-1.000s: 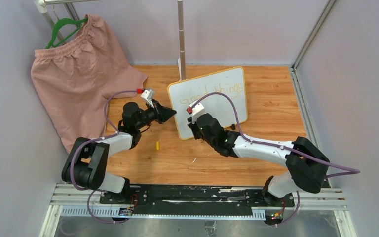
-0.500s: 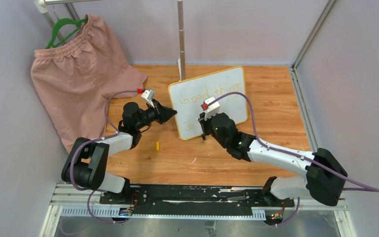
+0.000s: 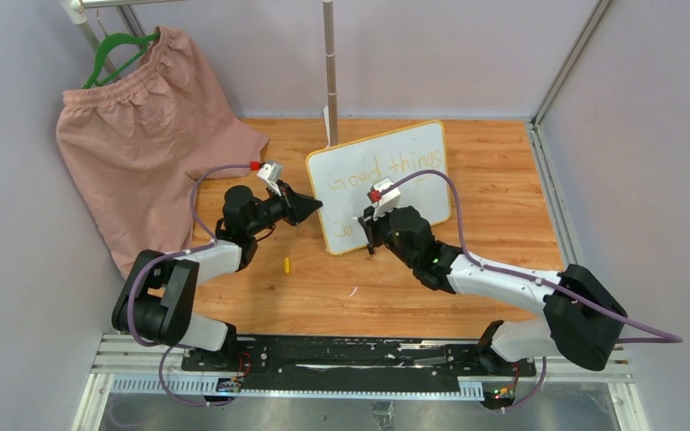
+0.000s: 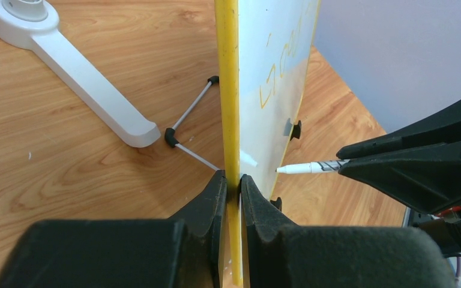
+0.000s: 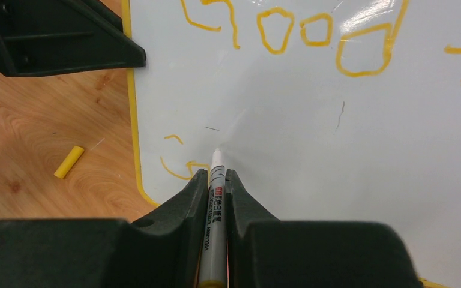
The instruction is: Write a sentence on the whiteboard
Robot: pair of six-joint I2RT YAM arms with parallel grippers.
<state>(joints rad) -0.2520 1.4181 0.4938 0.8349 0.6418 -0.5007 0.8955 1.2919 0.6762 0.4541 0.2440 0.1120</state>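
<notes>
Between left gripper fingertips, whiteboard edge clamped upright

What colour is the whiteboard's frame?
Yellow-orange. The whiteboard shows its frame edge-on in the left wrist view.

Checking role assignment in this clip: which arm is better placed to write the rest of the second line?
Right. The right gripper holds the marker, tip near the whiteboard beside the started letters; the left gripper is shut on the whiteboard's yellow edge, steadying it.
</notes>
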